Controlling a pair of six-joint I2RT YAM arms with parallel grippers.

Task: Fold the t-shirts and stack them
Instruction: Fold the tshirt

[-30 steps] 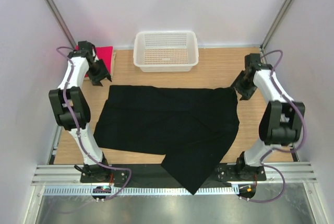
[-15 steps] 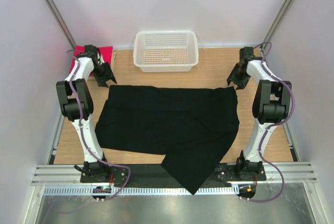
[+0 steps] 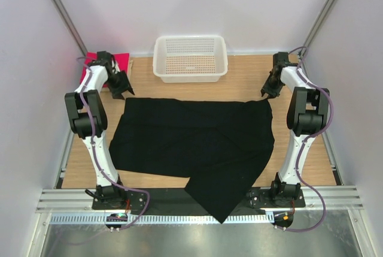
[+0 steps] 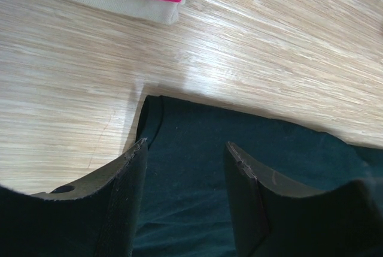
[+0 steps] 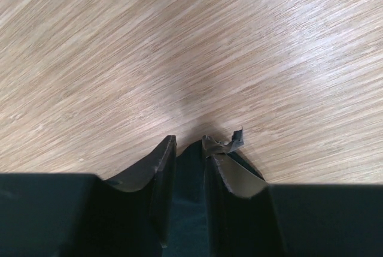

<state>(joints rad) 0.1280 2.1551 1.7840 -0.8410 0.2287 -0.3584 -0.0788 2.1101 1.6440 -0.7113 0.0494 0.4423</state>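
Observation:
A large black t-shirt (image 3: 197, 143) lies spread on the wooden table, its near corner hanging over the front edge. My left gripper (image 3: 119, 92) stands open at its far left corner; in the left wrist view the gripper (image 4: 185, 143) straddles the black cloth (image 4: 287, 149) without pinching it. My right gripper (image 3: 266, 93) is at the far right corner, where the gripper (image 5: 190, 140) is closing on a fold of the black cloth (image 5: 190, 173). A folded pink-red t-shirt (image 3: 122, 60) lies on a beige t-shirt (image 4: 119, 5) at the far left.
A white mesh basket (image 3: 190, 77) stands at the back centre against the wall. Bare wood (image 3: 245, 83) runs between the basket and the shirt's far edge. Frame posts and side walls close in both sides.
Both arms moved down to the shirt's far corners. My right gripper narrowed from open onto the cloth corner. The left gripper stayed open.

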